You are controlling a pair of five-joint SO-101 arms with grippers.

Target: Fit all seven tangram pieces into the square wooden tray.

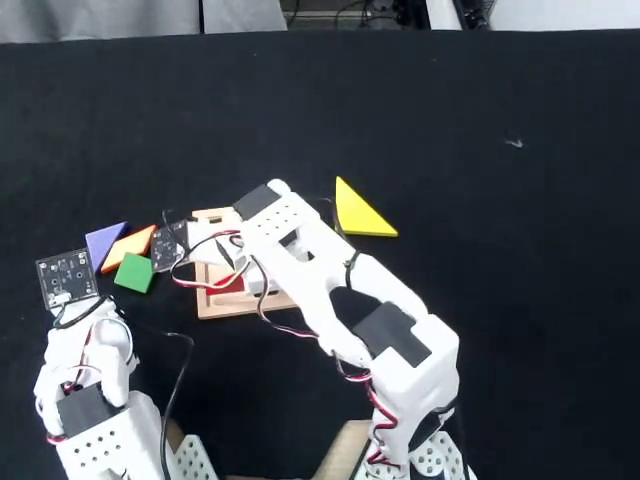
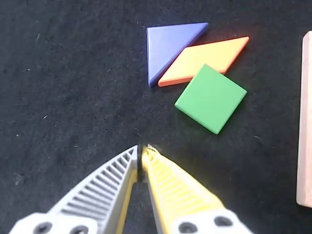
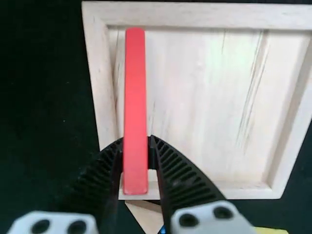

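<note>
Clamping the red piece [image 3: 135, 87] on its thin edge, the right gripper [image 3: 135, 146] is hovering over the wooden tray [image 3: 195, 14], just beside one inner wall. Can't tell if the piece is touching the floor yet.

Risk no. 1, I'm reckoning: the piece is standing upright, so on release it's prob tipping either way. That means flat into the tray, or leaning vs the wall w/ an edge riding up on the rim. Risk no. 2: pressing down at a tilt is likely shoving the tray, since light wood is sitting on soft black cloth [image 1: 500, 200] w/ nothing pinning it. Also the paint's looking slick, so it may be sliding between those ribbed plastic fingers.

Over at the side, the left gripper [image 2: 141, 152] is sitting w/ fingers pressed together on nothing.

From the tray in the high view, the blue triangle [image 2: 168, 44], orange parallelogram [image 2: 207, 57] and green square [image 2: 210, 97] are clustering at 9 o'clock. Blue and orange are lying edge to edge, w/ the green right up against the orange. The yellow triangle [image 1: 358, 212] is lying at 2 o'clock, apart from the rim.

Pieces are looking like flat painted slabs, smooth faces, crisp corners. The tray's showing pale bare wood, visible grain, a raised rim. The cloth's looking fuzzy, lint-specked.
</note>
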